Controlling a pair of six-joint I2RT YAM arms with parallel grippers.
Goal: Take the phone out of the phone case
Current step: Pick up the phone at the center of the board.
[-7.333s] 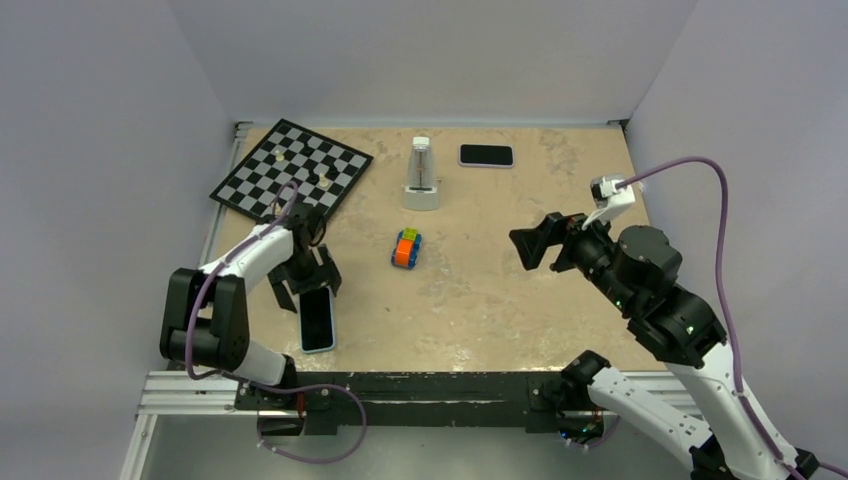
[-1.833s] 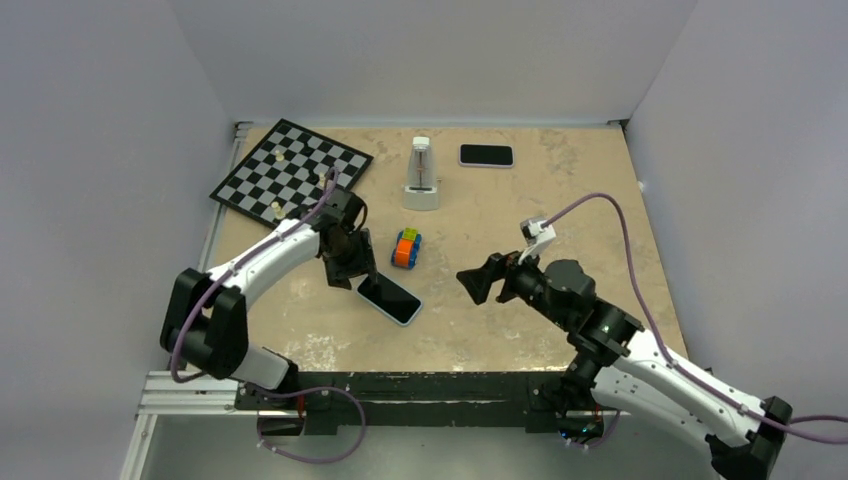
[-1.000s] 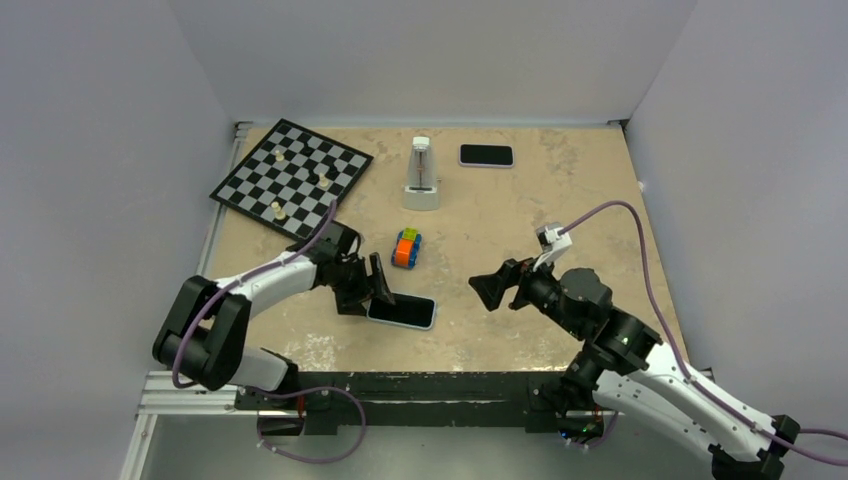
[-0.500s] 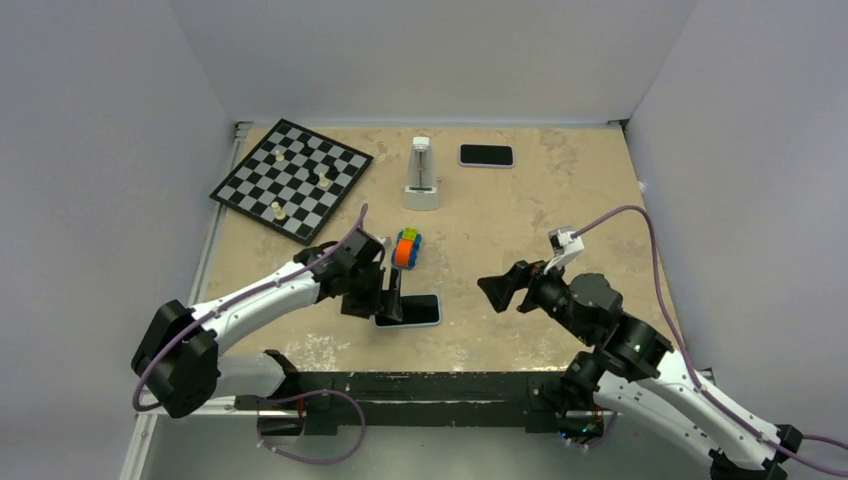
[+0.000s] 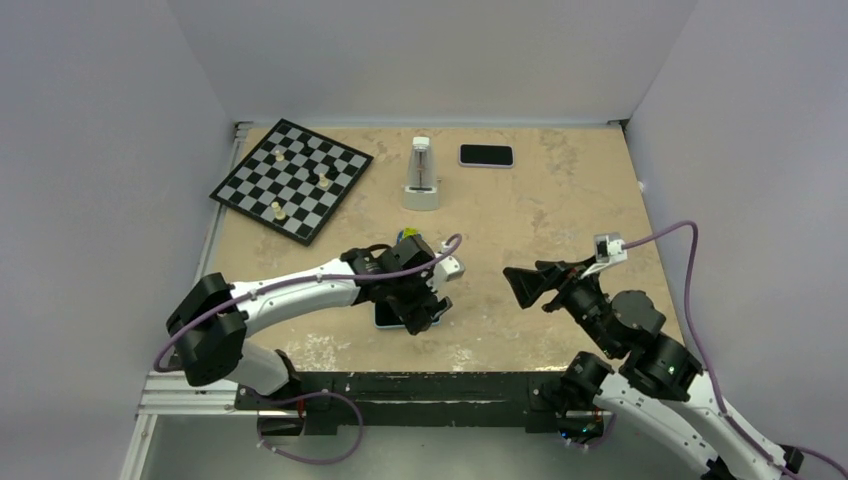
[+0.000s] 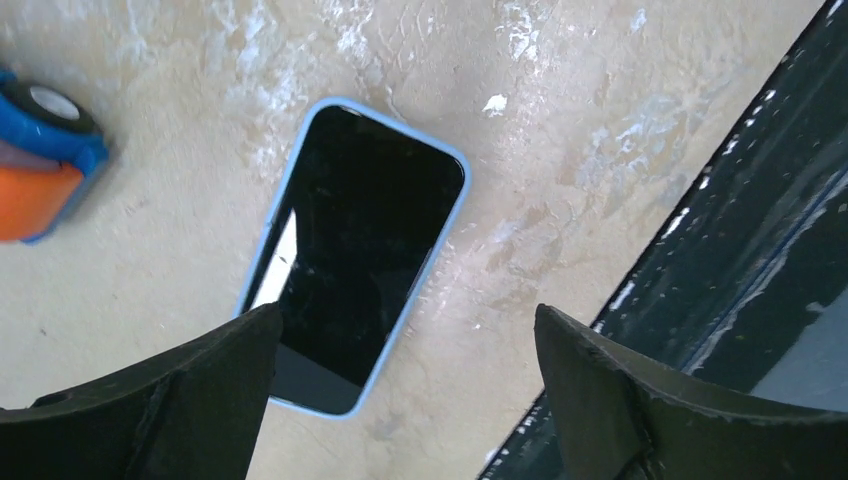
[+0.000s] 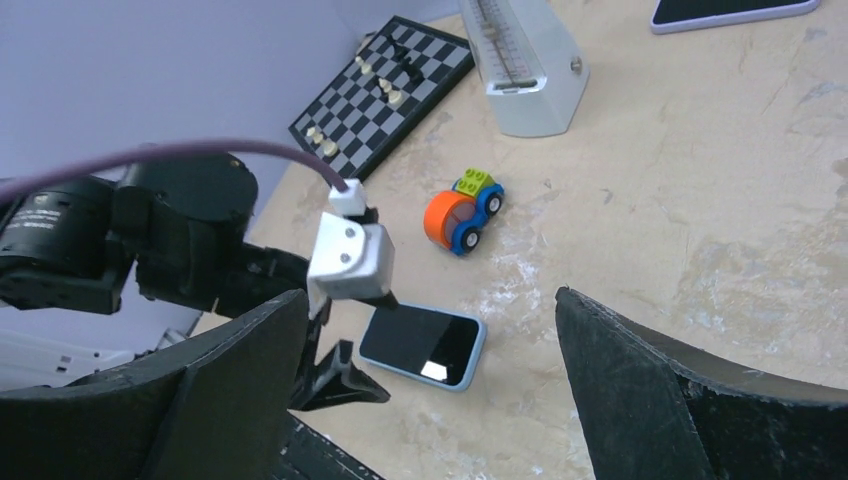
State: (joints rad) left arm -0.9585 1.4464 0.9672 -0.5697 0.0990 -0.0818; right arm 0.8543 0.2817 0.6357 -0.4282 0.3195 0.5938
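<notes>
- Black-and-white chessboard (image 5: 291, 179) with a few pale pieces sits at the far left corner of the tan mottled tabletop (image 5: 560, 200).
- Left gripper (image 6: 408, 320) hangs low over the near-centre of the table. Jaws are spread wide and hold nothing.
- Black-screened phone (image 6: 360, 255) lies flat, screen up, directly under that gripper, seated in its light-blue phone case (image 6: 457, 160). The case rim shows all round the screen.
- In the wrist view one left finger (image 6: 180, 400) overlaps the phone's near corner; cannot tell if it touches.
- Orange-and-blue toy car (image 7: 462, 215) stands just beyond the phone, apart from it.
- White wedge-shaped metronome (image 7: 520, 70) stands upright further back.
- A second dark phone with a pale rim (image 5: 486, 155) lies at the far edge.
- Right gripper (image 7: 430, 305) is raised on the right, pointing left, well apart from the phone. Jaws are wide and empty.
</notes>
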